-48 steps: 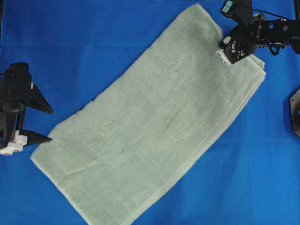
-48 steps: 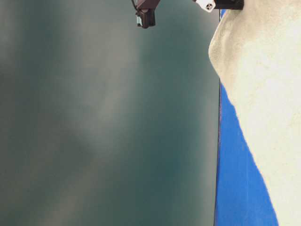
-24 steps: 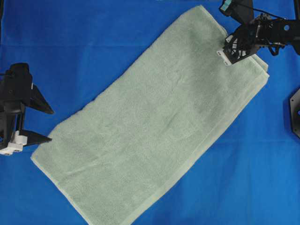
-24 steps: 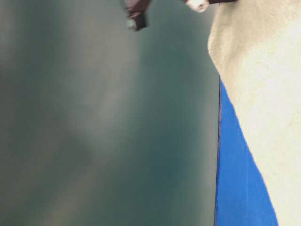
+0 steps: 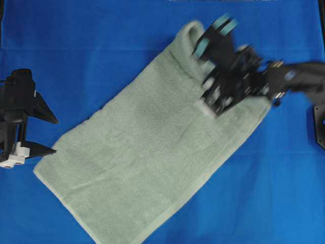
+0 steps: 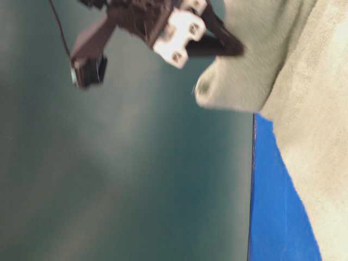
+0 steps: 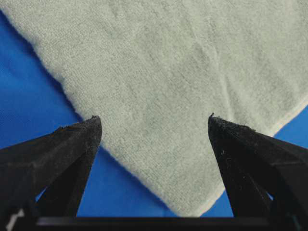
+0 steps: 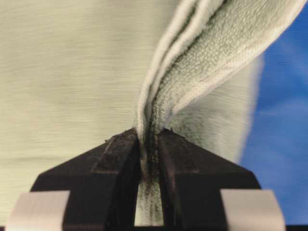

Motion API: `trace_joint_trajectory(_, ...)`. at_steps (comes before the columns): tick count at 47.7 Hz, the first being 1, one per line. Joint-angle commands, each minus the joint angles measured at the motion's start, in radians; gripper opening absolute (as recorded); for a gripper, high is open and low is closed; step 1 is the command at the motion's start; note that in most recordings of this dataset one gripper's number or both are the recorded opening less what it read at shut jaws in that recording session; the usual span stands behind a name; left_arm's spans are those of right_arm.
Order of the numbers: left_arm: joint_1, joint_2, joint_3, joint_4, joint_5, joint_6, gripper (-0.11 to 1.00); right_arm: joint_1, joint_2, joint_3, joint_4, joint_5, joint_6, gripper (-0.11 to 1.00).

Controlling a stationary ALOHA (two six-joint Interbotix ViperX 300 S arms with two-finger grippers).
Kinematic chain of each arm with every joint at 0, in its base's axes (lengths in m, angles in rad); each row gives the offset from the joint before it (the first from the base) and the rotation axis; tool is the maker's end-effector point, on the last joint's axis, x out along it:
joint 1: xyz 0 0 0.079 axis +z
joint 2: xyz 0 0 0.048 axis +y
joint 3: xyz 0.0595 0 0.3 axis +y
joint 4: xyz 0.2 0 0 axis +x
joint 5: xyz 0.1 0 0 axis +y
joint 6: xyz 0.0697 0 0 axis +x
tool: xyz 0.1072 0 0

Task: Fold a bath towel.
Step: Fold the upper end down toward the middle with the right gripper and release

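Note:
The pale sage-green bath towel [image 5: 137,157] lies slantwise on the blue sheet, from lower left to upper right. My right gripper [image 5: 210,104], blurred by motion, is shut on the towel's upper-right end and holds it raised over the cloth. The right wrist view shows the hem edges pinched between the jaws of the right gripper [image 8: 148,137], with the towel [image 8: 72,72] spread below. In the table-level view the right gripper [image 6: 231,46] carries a drooping fold of towel [image 6: 239,89]. My left gripper [image 5: 55,135] stands open beside the lower-left corner. The towel's corner [image 7: 168,72] lies under the open left gripper [image 7: 154,120].
The blue sheet [image 5: 76,51] covers the whole table. A black fixture [image 5: 320,124] shows at the right edge. A dim teal backdrop [image 6: 109,163] fills the left of the table-level view.
My right gripper has swung from the far upper right down and left over the towel, lifting the gripped end and doubling it back. The left gripper has stayed still.

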Motion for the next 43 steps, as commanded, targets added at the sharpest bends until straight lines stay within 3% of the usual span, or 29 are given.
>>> trace_joint_trajectory(1, 0.003, 0.003, -0.014, 0.0, -0.005, 0.005, 0.86, 0.069, 0.058, -0.094, -0.011, 0.0, 0.023, 0.15)
trace_joint_trajectory(17, 0.003, 0.002, -0.014, 0.0, -0.005, 0.037, 0.86, 0.198, 0.291, -0.295, -0.018, 0.0, 0.12, 0.15)
trace_joint_trajectory(31, 0.003, 0.002, -0.012, 0.002, -0.008, 0.06, 0.86, 0.206, 0.35, -0.322, -0.018, -0.009, 0.152, 0.15)
trace_joint_trajectory(43, 0.003, 0.003, -0.012, 0.0, -0.006, 0.063, 0.86, 0.207, 0.356, -0.314, -0.018, -0.087, 0.152, 0.15)
